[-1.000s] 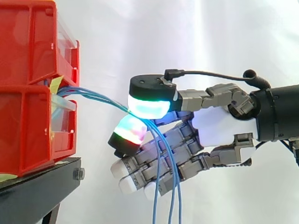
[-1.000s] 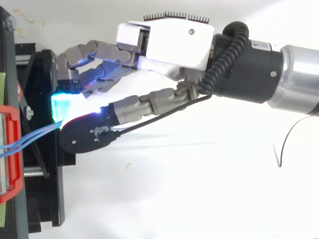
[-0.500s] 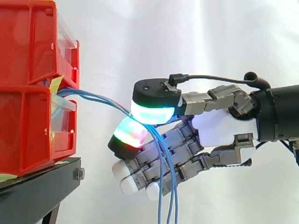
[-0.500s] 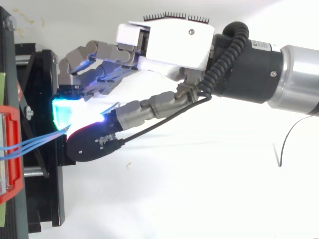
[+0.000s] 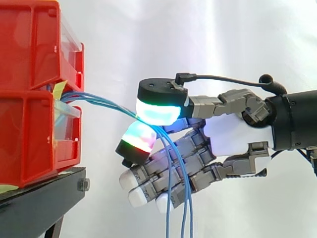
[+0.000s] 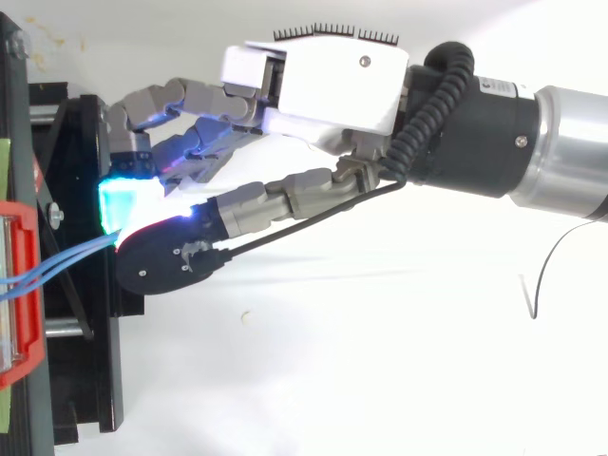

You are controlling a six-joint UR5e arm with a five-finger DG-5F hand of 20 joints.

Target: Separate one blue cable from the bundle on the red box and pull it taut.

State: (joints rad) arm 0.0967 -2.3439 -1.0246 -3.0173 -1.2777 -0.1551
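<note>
Blue cables [image 5: 106, 103] pinched between hand's [image 5: 230, 136] thumb and finger pads [image 5: 141, 138].

A robot test lab: a white curtain [image 5: 198, 39] backs stacked red bins [image 5: 34, 99] on a black stand [image 5: 39, 198].

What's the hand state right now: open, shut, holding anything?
Hand: shut on the blue cables, pinched between two glowing pads; several strands seem caught, running back to the red bins.

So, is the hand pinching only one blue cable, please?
No, several blue cables run together between the hand's two glowing pads and hang below.
</note>
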